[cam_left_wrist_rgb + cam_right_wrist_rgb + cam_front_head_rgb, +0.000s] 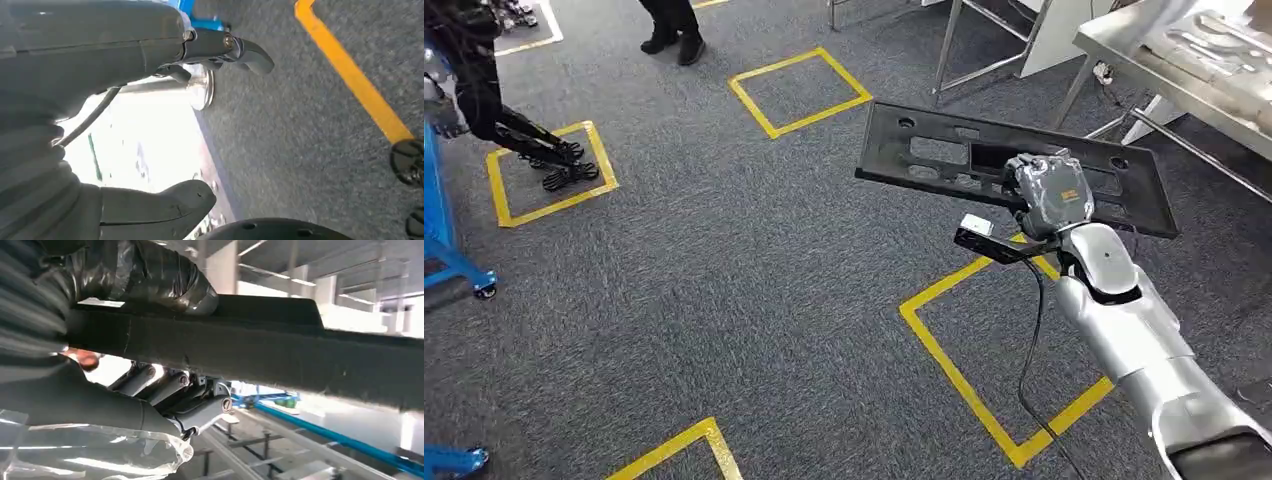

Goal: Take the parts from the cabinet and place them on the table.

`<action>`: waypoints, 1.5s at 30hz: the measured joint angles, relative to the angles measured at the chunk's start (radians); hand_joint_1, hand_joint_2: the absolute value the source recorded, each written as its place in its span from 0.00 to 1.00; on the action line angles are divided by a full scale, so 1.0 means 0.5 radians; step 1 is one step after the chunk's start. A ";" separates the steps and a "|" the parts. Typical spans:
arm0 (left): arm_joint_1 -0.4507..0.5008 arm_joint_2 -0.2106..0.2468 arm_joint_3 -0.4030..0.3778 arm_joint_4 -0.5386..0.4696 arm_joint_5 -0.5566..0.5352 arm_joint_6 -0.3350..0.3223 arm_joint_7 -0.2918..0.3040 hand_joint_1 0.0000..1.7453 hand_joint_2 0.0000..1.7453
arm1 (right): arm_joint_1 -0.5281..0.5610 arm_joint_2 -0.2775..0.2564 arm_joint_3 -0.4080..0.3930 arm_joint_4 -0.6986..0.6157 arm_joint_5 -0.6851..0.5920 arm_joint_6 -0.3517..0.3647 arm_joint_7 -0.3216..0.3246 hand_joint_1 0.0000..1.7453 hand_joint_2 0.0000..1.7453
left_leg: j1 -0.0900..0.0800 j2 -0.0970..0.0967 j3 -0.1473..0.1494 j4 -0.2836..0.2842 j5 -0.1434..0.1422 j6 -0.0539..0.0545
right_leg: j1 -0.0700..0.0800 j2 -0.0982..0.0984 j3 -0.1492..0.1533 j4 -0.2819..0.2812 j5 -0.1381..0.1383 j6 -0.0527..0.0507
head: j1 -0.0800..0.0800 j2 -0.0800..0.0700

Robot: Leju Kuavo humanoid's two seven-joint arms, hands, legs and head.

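Observation:
A long flat black plastic part (944, 155) with cut-outs hangs level over the grey carpet, held at its near edge by my right hand (1049, 193). In the right wrist view the same black part (280, 352) runs across the picture, clamped between the taped thumb (165, 280) and the paler fingers (185, 395). The metal table (1169, 60) with grey parts on it stands at the far right, beyond the part's end. My left hand (150, 100) hangs over the carpet with thumb and fingers apart and nothing in it.
Yellow tape squares (799, 90) mark the carpet, one (984, 380) right under my right arm. A blue cart frame (449, 250) stands at the left edge. A person's dark shoes (674, 40) are at the far top, and another robot's black legs (534, 140) at the upper left.

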 joint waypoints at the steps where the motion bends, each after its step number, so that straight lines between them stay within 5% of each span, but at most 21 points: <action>1: -0.001 0.000 0.000 0.001 -0.002 0.000 0.000 0.00 1.00 | 0.001 -0.002 0.000 0.000 0.000 0.005 0.001 1.00 1.00 | 0.001 0.027 0.010 -0.004 -0.003 -0.006 | 0.001 0.028 -0.002 -0.003 0.002 -0.007 | 0.001 0.000; 2: -0.003 0.001 0.000 0.000 -0.005 -0.001 -0.001 0.00 1.00 | 0.004 -0.005 0.000 -0.002 0.000 0.008 0.002 1.00 1.00 | 0.002 0.007 0.008 0.007 -0.025 -0.029 | -0.029 0.055 0.015 -0.023 0.014 -0.026 | 0.000 0.000; 4: -0.002 0.005 0.000 0.001 -0.007 -0.002 -0.003 0.00 1.00 | -0.013 -0.006 0.000 -0.011 0.000 0.008 0.002 1.00 1.00 | 0.019 -0.178 -0.040 0.151 -0.121 -0.041 | -0.031 0.094 0.014 -0.026 0.018 -0.049 | -0.002 0.000; 6: 0.002 0.005 0.000 0.001 -0.007 -0.002 -0.003 0.00 1.00 | -0.014 0.005 0.000 -0.015 0.001 0.010 0.006 1.00 1.00 | 0.026 -0.214 -0.193 0.479 -0.275 -0.049 | -0.030 0.146 0.013 -0.025 0.019 -0.055 | -0.001 0.000; 8: 0.006 0.004 0.000 0.001 -0.006 -0.002 -0.005 0.00 1.00 | -0.013 0.011 0.000 -0.011 0.005 0.011 0.018 1.00 1.00 | 0.027 -0.214 -0.286 0.650 -0.299 -0.055 | -0.029 0.199 0.010 -0.015 0.019 -0.055 | -0.001 0.000; 11: 0.009 0.004 0.000 0.001 -0.006 -0.001 -0.010 0.00 1.00 | -0.017 0.013 0.000 -0.010 0.008 0.010 0.020 1.00 1.00 | 0.037 -0.245 -0.130 0.287 -0.052 -0.047 | -0.035 0.282 0.009 0.006 0.011 -0.044 | -0.001 0.000; 12: 0.011 0.004 0.000 0.000 -0.008 -0.001 -0.009 0.00 1.00 | -0.020 0.015 0.000 -0.010 0.008 0.010 0.020 1.00 1.00 | 0.046 -0.316 -0.052 0.106 0.020 -0.044 | -0.038 0.307 0.004 0.017 0.005 -0.035 | -0.001 0.000; 13: 0.011 0.004 0.000 0.001 -0.016 -0.002 -0.008 0.00 1.00 | -0.029 0.018 0.000 -0.009 0.008 0.010 0.020 1.00 1.00 | 0.050 -0.403 -0.033 0.067 -0.016 -0.043 | -0.029 0.327 -0.010 0.027 0.004 -0.021 | -0.001 0.000; 17: 0.004 0.004 -0.001 0.001 -0.027 -0.002 0.018 0.00 1.00 | -0.047 0.032 0.001 0.008 0.014 0.011 0.016 1.00 1.00 | 0.044 -0.318 -0.025 0.029 0.009 -0.004 | -0.050 0.421 -0.042 0.004 0.043 0.040 | 0.000 0.000; 20: 0.005 0.004 -0.001 0.000 -0.027 -0.002 0.024 0.00 1.00 | -0.075 0.039 0.001 0.025 0.023 0.011 0.017 1.00 1.00 | 0.046 -0.246 -0.023 -0.007 0.036 0.031 | -0.040 0.182 -0.152 0.232 -0.111 0.050 | 0.003 0.000; 23: 0.012 0.004 -0.001 0.000 -0.027 -0.002 0.027 0.00 1.00 | -0.074 0.053 0.002 0.037 0.023 0.014 0.017 1.00 1.00 | 0.037 -0.174 -0.027 -0.006 0.032 0.034 | -0.048 0.143 -0.321 0.603 -0.243 0.061 | 0.002 0.000; 26: 0.008 0.003 -0.001 0.000 -0.027 -0.003 0.027 0.00 1.00 | -0.080 0.058 0.002 0.043 0.024 0.016 0.017 1.00 1.00 | 0.031 -0.105 -0.019 -0.006 0.023 0.028 | -0.045 0.113 -0.145 0.283 -0.048 0.047 | 0.002 0.000; 28: 0.008 0.000 -0.001 0.000 -0.027 -0.004 0.027 0.00 1.00 | -0.100 0.060 0.002 0.043 0.024 0.017 0.018 1.00 1.00 | 0.023 -0.066 -0.009 -0.006 0.014 0.017 | -0.008 -0.074 0.013 -0.006 0.004 0.010 | 0.002 0.000; 32: 0.006 -0.002 -0.001 0.000 -0.027 -0.005 0.034 0.00 1.00 | -0.135 0.069 0.002 0.049 0.028 0.044 0.017 1.00 1.00 | 0.008 0.028 0.010 -0.009 -0.005 -0.019 | 0.011 0.025 -0.001 -0.017 0.015 -0.019 | 0.002 0.000; 33: 0.003 -0.002 0.000 0.000 -0.026 -0.005 0.035 0.00 1.00 | -0.137 0.070 0.003 0.050 0.028 0.044 0.017 1.00 1.00 | 0.006 0.020 0.004 0.002 -0.027 -0.037 | -0.022 0.051 0.018 -0.041 0.029 -0.037 | 0.001 0.000; 35: 0.002 0.000 -0.001 0.000 -0.024 -0.005 0.036 0.00 1.00 | -0.156 0.078 0.003 0.053 0.032 0.046 0.016 1.00 1.00 | 0.020 -0.158 -0.056 0.189 -0.146 -0.051 | -0.025 0.091 0.020 -0.044 0.033 -0.051 | 0.001 0.000; 38: 0.009 0.000 0.000 0.000 -0.024 -0.006 0.038 0.00 1.00 | -0.155 0.107 0.008 0.059 0.034 0.047 0.017 1.00 1.00 | 0.027 -0.212 -0.270 0.620 -0.303 -0.063 | -0.024 0.175 0.018 -0.038 0.032 -0.056 | 0.001 0.000; 40: 0.012 0.000 -0.001 0.000 -0.026 -0.008 0.044 0.00 1.00 | -0.156 0.112 0.018 0.064 0.038 0.052 0.011 1.00 1.00 | 0.031 -0.214 -0.253 0.536 -0.196 -0.063 | -0.026 0.233 0.019 -0.027 0.029 -0.053 | 0.001 0.000; 42: 0.011 0.001 -0.001 0.000 -0.028 -0.008 0.049 0.00 1.00 | -0.168 0.119 0.019 0.066 0.039 0.065 0.011 1.00 1.00 | 0.042 -0.258 -0.117 0.202 0.003 -0.059 | -0.031 0.288 0.017 -0.008 0.019 -0.038 | 0.001 0.000; 44: 0.014 0.001 0.000 0.000 -0.028 -0.011 0.051 0.00 1.00 | -0.204 0.131 0.024 0.075 0.040 0.089 0.012 1.00 1.00 | 0.063 -0.417 -0.049 0.041 0.006 -0.047 | -0.029 0.342 -0.016 0.031 0.007 -0.015 | 0.002 0.000; 45: 0.011 0.001 0.000 0.000 -0.028 -0.011 0.057 0.00 1.00 | -0.218 0.144 0.035 0.079 0.044 0.099 0.014 1.00 1.00 | 0.055 -0.391 -0.058 0.058 0.007 -0.042 | -0.037 0.358 -0.031 0.023 0.017 -0.002 | 0.000 0.000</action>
